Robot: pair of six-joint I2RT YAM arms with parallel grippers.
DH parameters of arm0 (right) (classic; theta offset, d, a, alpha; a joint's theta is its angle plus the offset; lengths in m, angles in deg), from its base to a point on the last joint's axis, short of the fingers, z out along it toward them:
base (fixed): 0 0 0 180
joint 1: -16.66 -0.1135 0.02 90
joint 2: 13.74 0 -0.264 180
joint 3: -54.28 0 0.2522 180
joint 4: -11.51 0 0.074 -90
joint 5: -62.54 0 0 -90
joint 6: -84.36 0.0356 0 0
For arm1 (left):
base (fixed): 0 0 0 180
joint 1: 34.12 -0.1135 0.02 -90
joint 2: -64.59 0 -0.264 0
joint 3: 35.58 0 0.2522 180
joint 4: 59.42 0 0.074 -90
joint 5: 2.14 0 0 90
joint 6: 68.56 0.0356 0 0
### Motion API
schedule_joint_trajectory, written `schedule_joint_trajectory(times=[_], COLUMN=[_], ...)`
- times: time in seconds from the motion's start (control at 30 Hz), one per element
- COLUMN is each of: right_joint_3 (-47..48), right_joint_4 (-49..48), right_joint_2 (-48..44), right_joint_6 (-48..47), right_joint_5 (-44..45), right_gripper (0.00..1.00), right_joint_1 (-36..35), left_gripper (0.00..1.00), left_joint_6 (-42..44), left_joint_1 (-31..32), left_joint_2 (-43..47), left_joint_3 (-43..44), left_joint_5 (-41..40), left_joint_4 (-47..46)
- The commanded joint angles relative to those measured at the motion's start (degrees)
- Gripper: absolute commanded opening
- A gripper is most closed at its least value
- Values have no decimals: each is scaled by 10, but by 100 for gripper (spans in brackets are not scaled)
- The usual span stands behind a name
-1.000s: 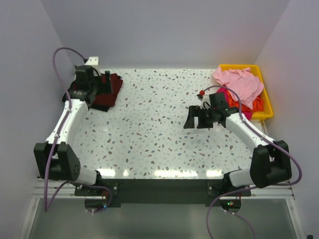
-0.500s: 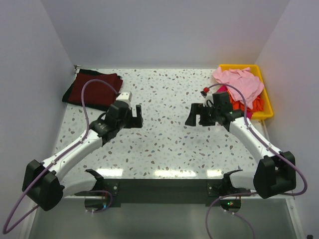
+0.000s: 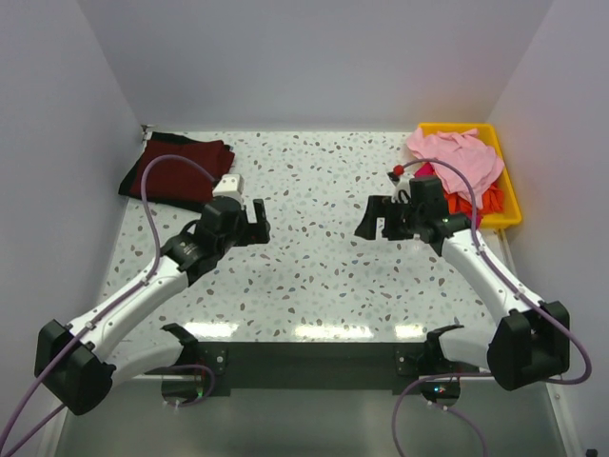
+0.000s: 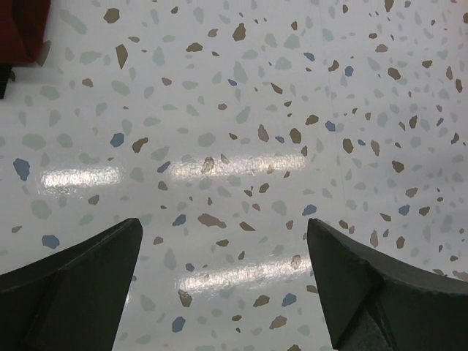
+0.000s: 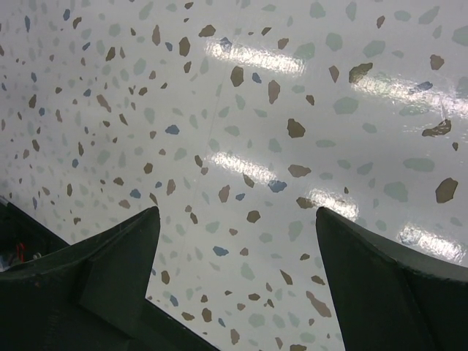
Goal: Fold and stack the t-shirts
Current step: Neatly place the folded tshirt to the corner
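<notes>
"Both grippers, are they holding anything?"

"No. The left gripper [image 3: 259,221] and the right gripper [image 3: 369,219] hang with jaws spread wide and empty above the speckled table [image 3: 314,267], facing each other across its middle."

"And the shirts?"

"A maroon shirt [image 3: 176,169] lies folded at the far left corner, not far from the left gripper. A pink shirt [image 3: 457,157] is heaped over orange shirts [image 3: 488,198] in the yellow bin [image 3: 512,195], near the right gripper."
</notes>
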Motion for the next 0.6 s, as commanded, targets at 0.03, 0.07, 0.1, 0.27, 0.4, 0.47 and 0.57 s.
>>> schedule_joint_trajectory(times=[0.03,0.07,0.1,0.27,0.4,0.47,0.57], right_joint_3=[-1,-1,-2,-3,-5,-5,-7], right_joint_4=[-8,-7,-7,-5,-2,-2,0], right_joint_2=[-24,-26,-27,-33,-36,-39,-42], right_joint_6=[4,4,5,4,3,3,3], right_joint_5=[20,22,22,26,29,31,35], right_gripper=[91,91,91,91,91,91,91], right_joint_1=[-1,-1,-1,-1,-1,-1,-1], left_gripper=[100,100,100,100,100,100,100], left_joint_6=[-1,0,-1,-3,-6,-6,-2], left_joint_1=[1,2,2,2,2,2,2], left_joint_2=[16,16,16,23,28,30,30], left_joint_3=[14,15,15,16,14,14,14], left_joint_5=[-18,-19,-18,-25,-32,-34,-34], left_joint_4=[-8,-8,-8,-5,-3,-1,-4])
